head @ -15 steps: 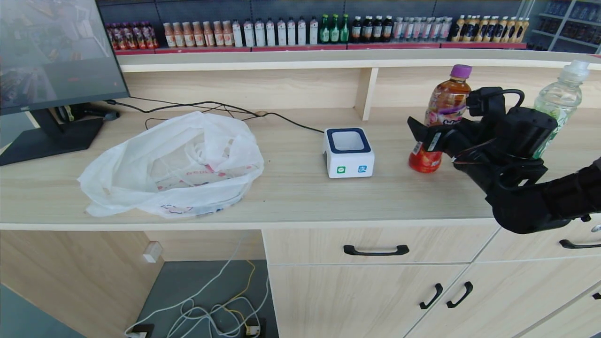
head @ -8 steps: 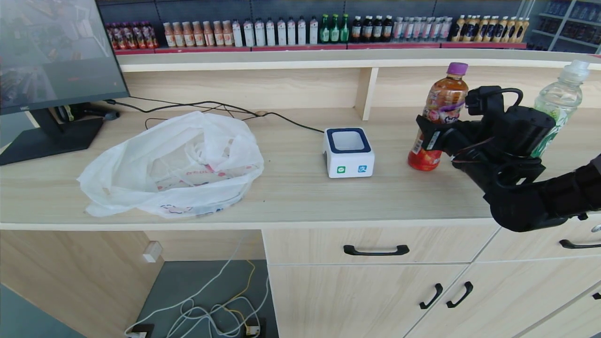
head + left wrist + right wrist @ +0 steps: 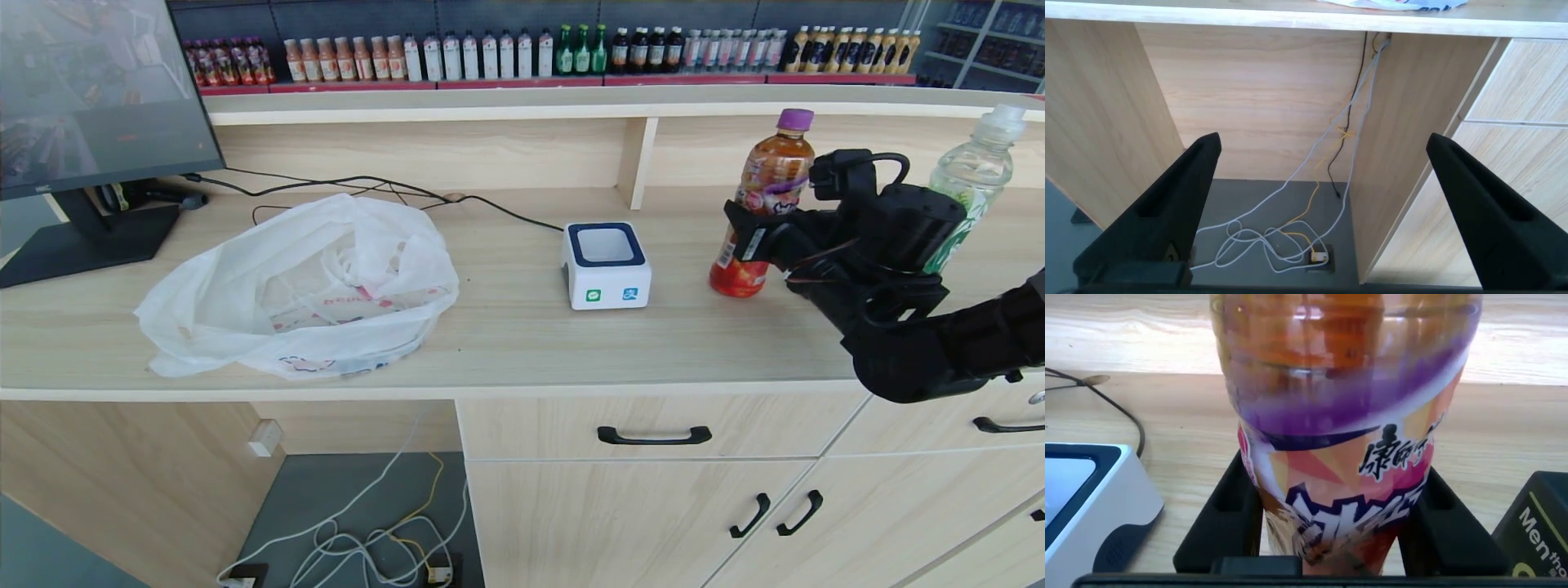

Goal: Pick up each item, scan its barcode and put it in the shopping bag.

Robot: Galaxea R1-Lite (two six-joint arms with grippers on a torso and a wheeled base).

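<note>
A tea bottle [image 3: 767,184] with a purple cap and orange-red label stands on the right of the wooden counter [image 3: 522,343], leaning slightly. My right gripper [image 3: 755,237] is shut on its lower half. In the right wrist view the bottle [image 3: 1347,416] sits between the two black fingers [image 3: 1233,510], which press on its sides. A white plastic shopping bag [image 3: 302,278] lies open on the counter's left. The white scanner box [image 3: 606,265] stands between bag and bottle. My left gripper [image 3: 1323,147] hangs open above the level of the counter top, facing the cables underneath.
A clear water bottle [image 3: 971,175] stands just behind my right arm. A monitor [image 3: 90,90] on a stand is at the far left, with black cables [image 3: 343,184] running along the back of the counter. A raised shelf ledge [image 3: 571,102] borders the rear.
My right gripper closed in on the tea bottle from the side, and the bottle tipped slightly with its cap shifting left. In the last half second nothing moved.
</note>
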